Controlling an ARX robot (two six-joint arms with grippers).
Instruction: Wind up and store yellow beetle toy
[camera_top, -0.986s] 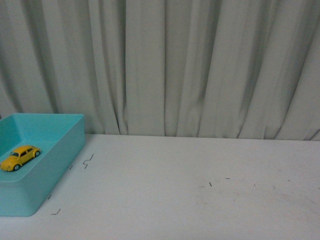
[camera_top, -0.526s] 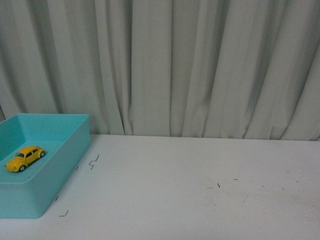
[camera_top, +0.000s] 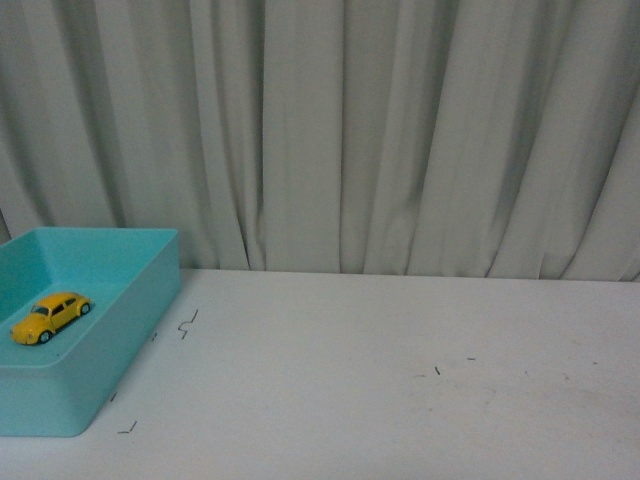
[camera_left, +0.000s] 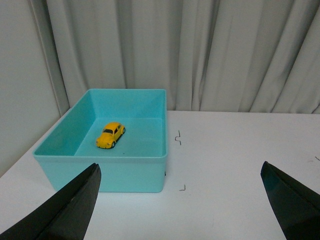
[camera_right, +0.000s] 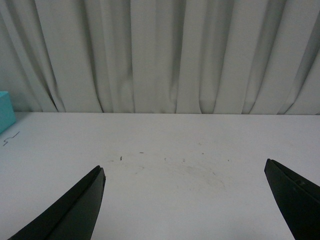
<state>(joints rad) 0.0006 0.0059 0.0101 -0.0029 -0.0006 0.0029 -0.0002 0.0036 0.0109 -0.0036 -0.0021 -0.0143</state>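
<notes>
The yellow beetle toy (camera_top: 49, 316) sits on its wheels on the floor of a turquoise bin (camera_top: 150, 290) at the table's left. It also shows in the left wrist view (camera_left: 110, 135), inside the same bin (camera_left: 115, 172). My left gripper (camera_left: 180, 172) is open and empty, held back from the bin above the white table. My right gripper (camera_right: 184, 172) is open and empty over the bare tabletop further right. Neither arm shows in the front view.
A white table (camera_top: 380, 400) with small dark scuff marks (camera_top: 436, 371) runs to a pale pleated curtain (camera_top: 350, 130) at the back. A corner of the turquoise bin (camera_right: 5, 111) shows in the right wrist view.
The front view shifted slightly between one second and half a second ago, so the bin and toy sit a little further right in the picture. Since then nothing has moved.
</notes>
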